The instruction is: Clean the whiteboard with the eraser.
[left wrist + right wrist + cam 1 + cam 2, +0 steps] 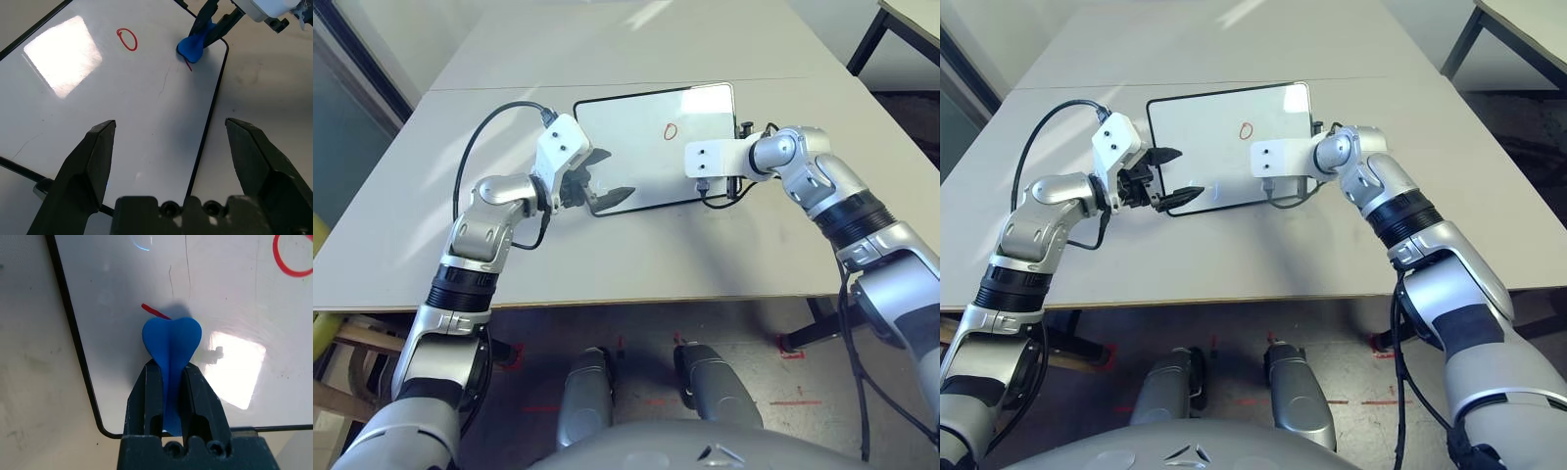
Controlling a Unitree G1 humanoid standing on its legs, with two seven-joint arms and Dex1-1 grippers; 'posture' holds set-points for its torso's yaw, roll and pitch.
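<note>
Right gripper (168,382) clamps the blue eraser (171,340) at its waist, pressed onto the whiteboard (636,127).

Eraser sits near the board's near right corner, over a short red stroke (154,311); a red circle (670,130) lies farther up. Left gripper (171,147) hovers with fingers wide over the board's near left corner, holding nothing.

Pale grey worktop (636,257), joined by a seam to a second slab behind. Sunlit patches across the far surface (brightest near the back edge). Dark-legged table (908,20) at the far right corner. Speckled floor (636,333) below, marked with red tape (793,352).
</note>
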